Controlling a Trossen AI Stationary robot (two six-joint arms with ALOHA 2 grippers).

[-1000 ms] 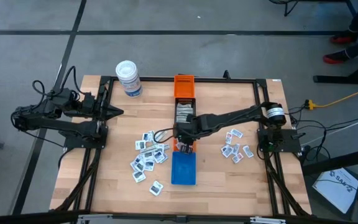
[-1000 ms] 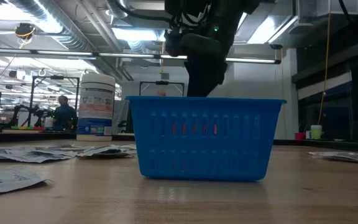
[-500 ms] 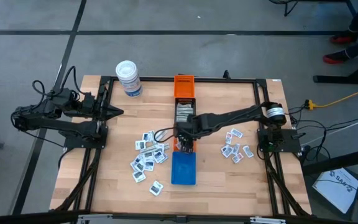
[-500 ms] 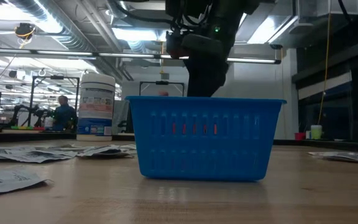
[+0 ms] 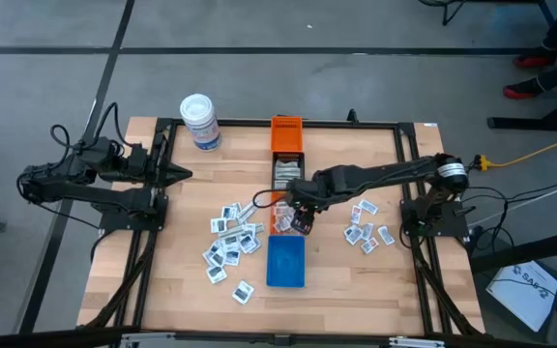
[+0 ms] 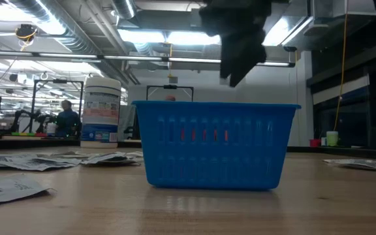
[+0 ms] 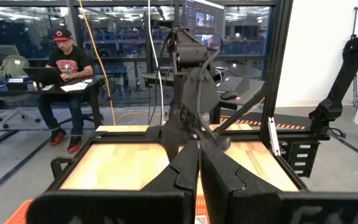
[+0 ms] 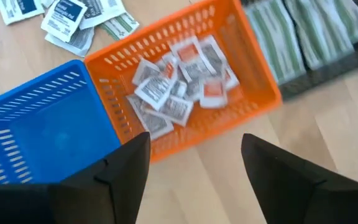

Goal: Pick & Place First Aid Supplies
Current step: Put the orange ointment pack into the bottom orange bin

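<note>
Lifted and swung off since the earlier frame, the right gripper [image 8: 191,168] is spread empty above the orange slotted plastic bin [image 8: 253,93] of small white first-aid packets [image 8: 179,74]; its rim could be clipped on return.

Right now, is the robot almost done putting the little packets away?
Not yet. Some packets already lie in the orange bin, and strips fill the black bin. The right tool hangs open and empty above the bins. The blue bin looks empty, and loose packets are scattered on the table.
</note>
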